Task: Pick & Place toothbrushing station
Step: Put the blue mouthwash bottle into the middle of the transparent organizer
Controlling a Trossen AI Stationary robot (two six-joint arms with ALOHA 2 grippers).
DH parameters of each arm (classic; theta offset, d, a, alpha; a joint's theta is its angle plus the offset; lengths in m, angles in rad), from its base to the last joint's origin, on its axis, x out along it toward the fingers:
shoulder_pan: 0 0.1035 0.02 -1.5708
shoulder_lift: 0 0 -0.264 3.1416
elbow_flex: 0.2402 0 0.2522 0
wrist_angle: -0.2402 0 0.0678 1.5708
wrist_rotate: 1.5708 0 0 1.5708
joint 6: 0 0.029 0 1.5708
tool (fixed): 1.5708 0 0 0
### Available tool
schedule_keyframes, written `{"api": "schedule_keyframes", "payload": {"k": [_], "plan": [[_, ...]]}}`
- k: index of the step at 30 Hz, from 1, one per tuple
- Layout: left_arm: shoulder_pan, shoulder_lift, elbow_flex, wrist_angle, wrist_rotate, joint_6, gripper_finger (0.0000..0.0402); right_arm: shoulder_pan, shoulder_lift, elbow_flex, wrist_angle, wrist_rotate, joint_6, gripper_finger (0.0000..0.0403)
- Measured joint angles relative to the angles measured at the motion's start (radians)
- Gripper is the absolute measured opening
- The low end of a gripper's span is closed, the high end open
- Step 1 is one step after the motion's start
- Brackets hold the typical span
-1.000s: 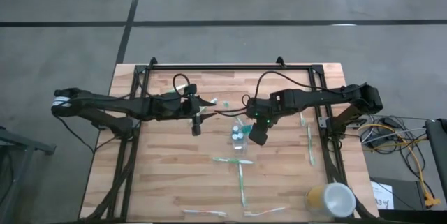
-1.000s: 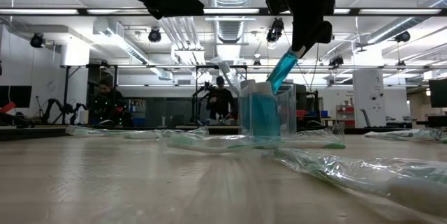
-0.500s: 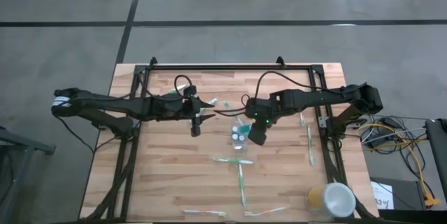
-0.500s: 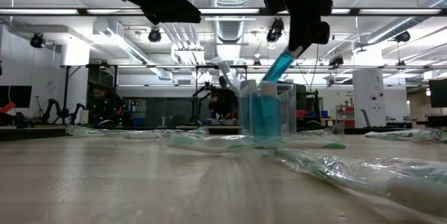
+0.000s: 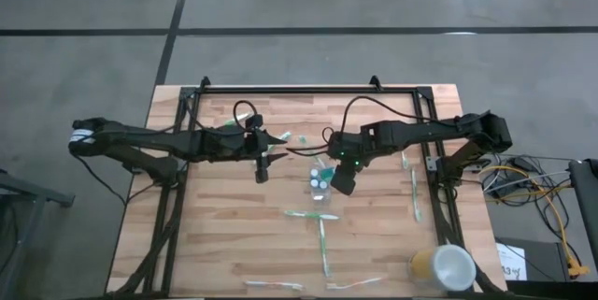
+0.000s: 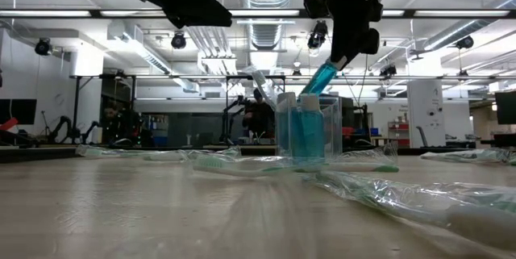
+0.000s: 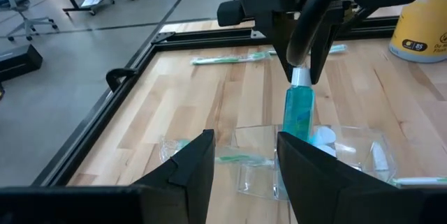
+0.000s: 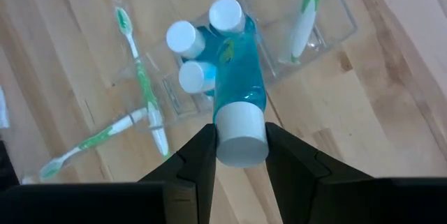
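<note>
Holding a tube (image 8: 237,84) by its white-capped end, the right gripper (image 8: 239,155) hangs just over the clear holder (image 7: 335,158). We note the tube tilts, its lower end dipping among three capped tubes (image 8: 202,39) inside. The left gripper (image 7: 244,165) waits nearby, fingers spread, empty.

Both arms are long, slim and black, built of jointed segments. Black cables loop along them. The left arm (image 5: 159,141) has a white band at its shoulder end. The right arm (image 5: 420,132) shows a small green light near its wrist.
</note>
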Motion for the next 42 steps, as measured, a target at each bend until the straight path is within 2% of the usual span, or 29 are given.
{"api": "schedule_keyframes", "payload": {"k": [8, 18, 35, 42], "plan": [[0.000, 0.000, 0.000, 0.000, 0.000, 0.000, 0.0161, 0.000, 0.000, -0.065, 0.028, 0.003, 0.003, 0.0105], [0.000, 0.000, 0.000, 0.000, -0.001, 0.000, 0.0161, 0.000, -0.002, -0.133, 0.147, -0.001, 0.011, 0.0105], [0.000, 0.000, 0.000, 0.000, -0.001, -0.003, 0.0161, 0.000, 0.000, -0.131, 0.211, -0.007, 0.011, 0.0106], [0.000, 0.000, 0.000, 0.000, -0.001, -0.003, 0.0161, 0.000, 0.000, -0.131, 0.201, -0.009, 0.011, 0.0136]]}}
